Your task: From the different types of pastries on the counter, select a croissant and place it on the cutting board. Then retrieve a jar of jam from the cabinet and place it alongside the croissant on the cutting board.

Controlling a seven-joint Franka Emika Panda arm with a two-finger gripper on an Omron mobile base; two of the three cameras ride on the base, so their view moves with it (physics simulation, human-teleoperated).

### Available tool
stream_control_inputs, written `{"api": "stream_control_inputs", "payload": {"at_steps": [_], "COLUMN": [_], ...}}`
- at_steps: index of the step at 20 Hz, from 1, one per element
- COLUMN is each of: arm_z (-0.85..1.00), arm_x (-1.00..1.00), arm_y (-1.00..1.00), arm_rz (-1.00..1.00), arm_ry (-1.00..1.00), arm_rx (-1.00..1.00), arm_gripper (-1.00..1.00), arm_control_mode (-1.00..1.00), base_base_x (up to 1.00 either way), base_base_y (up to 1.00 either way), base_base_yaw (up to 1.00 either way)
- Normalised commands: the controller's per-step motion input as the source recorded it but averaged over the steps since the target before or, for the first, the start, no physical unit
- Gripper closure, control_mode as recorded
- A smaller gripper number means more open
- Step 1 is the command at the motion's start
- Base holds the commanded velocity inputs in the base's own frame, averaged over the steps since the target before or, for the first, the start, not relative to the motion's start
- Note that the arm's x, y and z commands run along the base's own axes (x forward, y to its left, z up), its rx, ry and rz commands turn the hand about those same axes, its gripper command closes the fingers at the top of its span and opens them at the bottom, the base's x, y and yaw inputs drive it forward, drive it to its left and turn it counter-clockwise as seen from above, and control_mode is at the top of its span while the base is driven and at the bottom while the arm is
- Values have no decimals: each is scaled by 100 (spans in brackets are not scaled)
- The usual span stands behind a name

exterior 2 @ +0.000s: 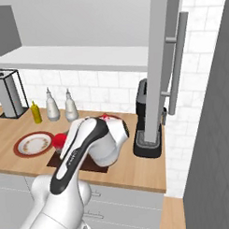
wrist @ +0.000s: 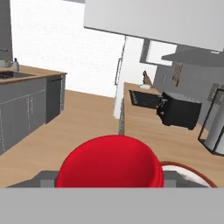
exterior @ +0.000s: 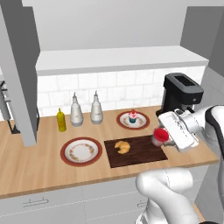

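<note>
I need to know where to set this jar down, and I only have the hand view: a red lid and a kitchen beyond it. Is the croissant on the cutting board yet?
Observer: Yes, the croissant lies on the cutting board, left of its middle in the left base view.
Operator: Where is my jar relative to the board?
Observer: The jar of jam sits in the gripper at the board's right end, about upright.
Operator: Anything nearby?
Observer: A cupcake on a red-rimmed plate stands just behind the board.
</note>
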Motion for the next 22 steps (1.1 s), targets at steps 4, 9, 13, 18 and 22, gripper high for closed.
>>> {"api": "stream_control_inputs", "payload": {"at_steps": [4,9,13,18,22], "arm_z": [-31,-35,-34,-30,-17], "arm_x": [0,0,2,12,20], "arm_y": [-1,0,0,-3,-10], "arm_rz": [0,0,0,0,0], "arm_ry": [0,0,0,-3,-10], "arm_rx": [-2,-4,-4,-4,-3], "arm_gripper": [100,100,100,100,100], "arm_control_mode": [-100,-100,-100,-100,-100], "base_base_x": [0,0,0,0,0], "base_base_y": [0,0,0,0,0], "base_base_yaw": [0,0,0,0,0]}}
